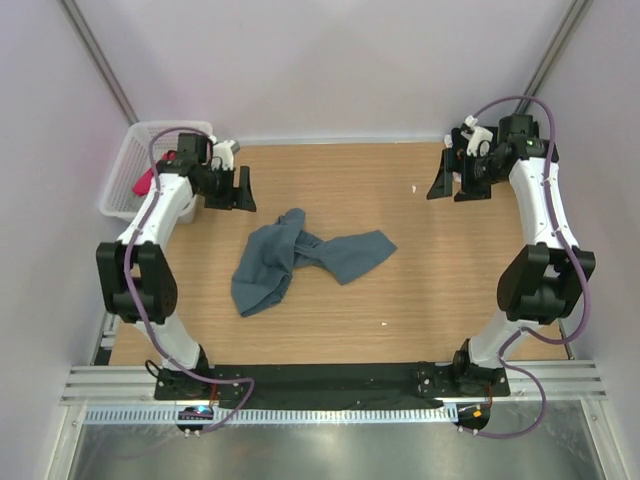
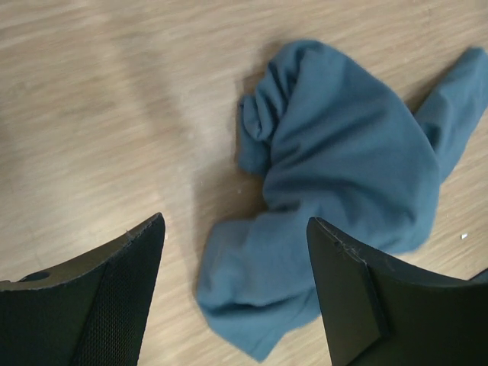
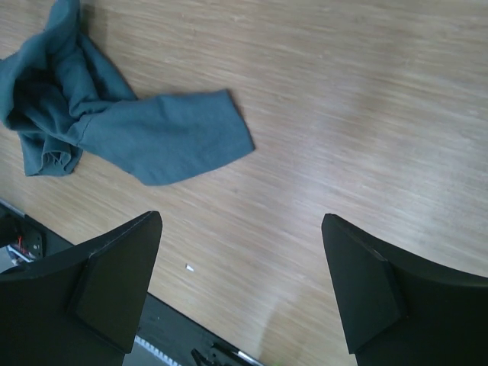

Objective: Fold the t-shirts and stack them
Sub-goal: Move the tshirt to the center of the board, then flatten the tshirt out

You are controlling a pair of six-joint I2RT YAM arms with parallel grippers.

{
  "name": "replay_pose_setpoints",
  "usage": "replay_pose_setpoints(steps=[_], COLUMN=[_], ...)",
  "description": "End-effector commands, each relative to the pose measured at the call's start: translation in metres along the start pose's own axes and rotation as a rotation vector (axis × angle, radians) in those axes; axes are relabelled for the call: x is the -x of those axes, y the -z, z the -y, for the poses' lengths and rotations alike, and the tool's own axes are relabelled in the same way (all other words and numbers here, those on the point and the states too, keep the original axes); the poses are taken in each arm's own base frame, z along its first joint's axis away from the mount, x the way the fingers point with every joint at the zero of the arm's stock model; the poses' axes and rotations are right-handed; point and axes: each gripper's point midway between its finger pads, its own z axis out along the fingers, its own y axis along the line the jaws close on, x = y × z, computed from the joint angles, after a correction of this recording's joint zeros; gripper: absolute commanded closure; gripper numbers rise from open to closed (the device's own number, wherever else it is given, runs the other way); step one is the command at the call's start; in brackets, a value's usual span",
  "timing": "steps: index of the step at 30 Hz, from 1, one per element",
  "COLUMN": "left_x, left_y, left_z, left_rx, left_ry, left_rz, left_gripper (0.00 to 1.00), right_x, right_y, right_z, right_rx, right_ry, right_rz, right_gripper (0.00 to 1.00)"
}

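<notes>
One slate blue-grey t-shirt (image 1: pixel 300 258) lies crumpled and twisted on the wooden table (image 1: pixel 450 290), a little left of centre. My left gripper (image 1: pixel 230 188) hovers above the table's far left, next to the basket. It is open and empty. In the left wrist view the t-shirt (image 2: pixel 351 152) lies below and beyond the left gripper (image 2: pixel 236 223), not touching it. My right gripper (image 1: pixel 458 178) hangs open at the far right, well away from the cloth. The right wrist view has the right gripper (image 3: pixel 242 219) over bare wood and the t-shirt (image 3: pixel 152 130) at upper left. A bit of magenta-pink cloth (image 1: pixel 143 183) shows in the basket.
A white plastic mesh basket (image 1: pixel 125 165) stands off the table's far left corner, behind my left arm. Two tiny white scraps (image 1: pixel 413 187) lie on the wood. The black base rail (image 1: pixel 330 380) runs along the near edge.
</notes>
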Motion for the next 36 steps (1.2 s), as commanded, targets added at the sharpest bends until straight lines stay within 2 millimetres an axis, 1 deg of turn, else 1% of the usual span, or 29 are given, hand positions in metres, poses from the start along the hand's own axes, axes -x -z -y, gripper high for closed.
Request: replay_pose_setpoints(steps=[1,2,3,4,5,6,7,8,9,10,11,12,13,14,15,16,17,18,20,21,24,29,31,34,35,36], left_x=[0.032,0.034,0.036,0.034,0.037,0.029,0.042,0.036,0.034,0.050,0.045,0.046,0.049,0.041,0.035,0.030,0.021,0.015,0.002,-0.004,-0.022,-0.030,-0.032,-0.038,-0.041,-0.045], left_y=[-0.009,-0.012,-0.016,-0.018,-0.018,-0.023,-0.020,-0.020,-0.026,-0.021,-0.018,-0.018,-0.022,-0.020,-0.024,-0.028,-0.029,-0.031,-0.032,-0.034,-0.038,-0.046,-0.048,-0.051,-0.052,-0.056], left_z=[0.013,0.019,0.029,0.033,0.038,0.039,0.050,0.053,0.055,0.068,0.070,0.080,0.082,0.079,0.084,0.083,0.080,0.088,0.089,0.095,0.099,0.101,0.104,0.108,0.108,0.106], left_rx=[-0.068,-0.085,-0.091,-0.087,-0.082,-0.076,-0.049,-0.038,-0.029,-0.018,-0.008,-0.010,-0.004,0.024,0.033,0.051,0.072,0.074,0.100,0.105,0.128,0.135,0.135,0.137,0.137,0.139], left_ry=[0.015,-0.001,-0.042,-0.059,-0.112,-0.153,-0.212,-0.253,-0.273,-0.320,-0.323,-0.350,-0.360,-0.365,-0.399,-0.417,-0.434,-0.462,-0.495,-0.526,-0.574,-0.574,-0.591,-0.612,-0.612,-0.609], left_rz=[0.041,0.032,0.010,-0.008,-0.015,-0.061,-0.046,-0.093,-0.126,-0.101,-0.138,-0.150,-0.162,-0.207,-0.234,-0.256,-0.293,-0.313,-0.365,-0.388,-0.457,-0.484,-0.489,-0.516,-0.527,-0.550], left_gripper=[0.24,0.24,0.23,0.23,0.23,0.22,0.22,0.22,0.22,0.22,0.22,0.22,0.22,0.21,0.22,0.22,0.22,0.22,0.22,0.22,0.22,0.23,0.23,0.24,0.30,0.34], right_x=[0.022,0.021,0.016,0.014,0.011,0.005,0.002,-0.003,-0.006,-0.008,-0.013,-0.016,-0.019,-0.025,-0.026,-0.028,-0.031,-0.032,-0.036,-0.036,-0.041,-0.044,-0.044,-0.051,-0.051,-0.053], right_y=[0.010,0.010,0.010,0.010,0.010,0.009,0.010,0.012,0.014,0.016,0.019,0.021,0.022,0.022,0.026,0.027,0.027,0.030,0.032,0.034,0.036,0.040,0.042,0.043,0.045,0.045], right_z=[-0.011,-0.011,-0.012,-0.012,-0.012,-0.012,-0.012,-0.014,-0.015,-0.017,-0.019,-0.022,-0.023,-0.024,-0.027,-0.027,-0.028,-0.030,-0.031,-0.033,-0.035,-0.038,-0.038,-0.038,-0.039,-0.039], right_rx=[0.017,0.020,0.021,0.019,0.018,0.017,0.013,0.014,0.013,0.013,0.015,0.018,0.020,0.025,0.022,0.021,0.022,0.019,0.019,0.018,0.023,0.018,0.014,0.007,0.004,-0.001], right_ry=[0.029,0.031,0.032,0.038,0.039,0.038,0.040,0.043,0.046,0.049,0.053,0.055,0.056,0.059,0.066,0.070,0.075,0.082,0.088,0.094,0.097,0.104,0.112,0.111,0.116,0.117], right_rz=[0.067,0.066,0.059,0.057,0.054,0.045,0.044,0.044,0.044,0.046,0.047,0.047,0.043,0.036,0.045,0.046,0.043,0.050,0.050,0.056,0.055,0.063,0.070,0.066,0.073,0.074], right_gripper=[0.07,0.07,0.07,0.07,0.07,0.07,0.06,0.06,0.06,0.05,0.06,0.05,0.05,0.05,0.05,0.05,0.05,0.05,0.04,0.04,0.04,0.04,0.04,0.04,0.04,0.03])
